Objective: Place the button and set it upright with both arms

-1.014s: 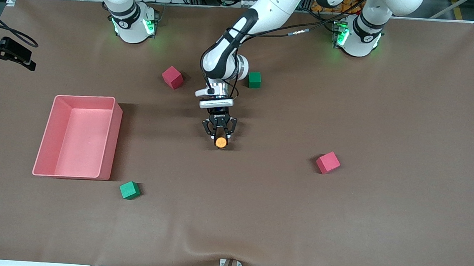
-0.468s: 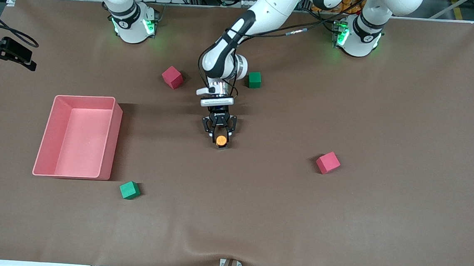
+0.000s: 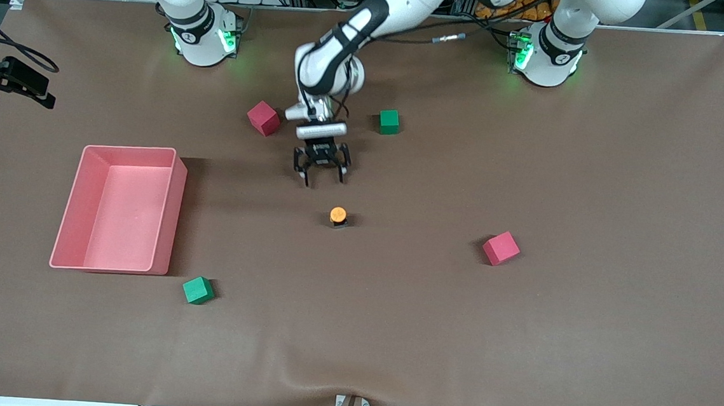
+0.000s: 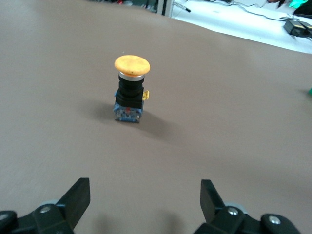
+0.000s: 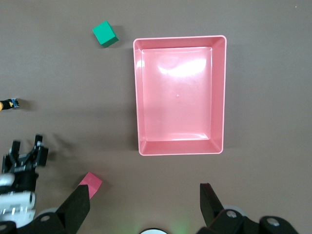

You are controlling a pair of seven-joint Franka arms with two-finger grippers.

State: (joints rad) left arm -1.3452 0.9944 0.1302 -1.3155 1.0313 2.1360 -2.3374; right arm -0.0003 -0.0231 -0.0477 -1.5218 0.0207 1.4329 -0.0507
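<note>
Counter (image 3: 518, 341): brown cloth, carrying every item listed.

Tray (image 3: 173, 212): pink, shallow, toward the right arm's end of the counter.

Left arm: reaches from its base over the middle of the counter. Left gripper (image 3: 321, 173) hangs with fingers apart and empty, over bare cloth between the upper red cube (image 3: 263, 118) and the upper green cube (image 3: 389, 121). Half a second ago it was clamped around the button; it has since let go and drawn back toward the bases. By my reading, the placing step is finished.

Right arm: waits high at its base. Right gripper (image 5: 146, 209) has fingers spread, empty, looking down on the tray.

Cubes: a second red cube (image 3: 500, 248) toward the left arm's end; a second green cube (image 3: 198, 289) just nearer the front camera than the tray.

Button (image 3: 337, 216): mid-counter, free-standing, nearer the front camera than the left gripper. Round orange cap uppermost, short black body beneath, small blue-grey base on the cloth, small yellow tab at one side. Upright; task seemingly complete.
</note>
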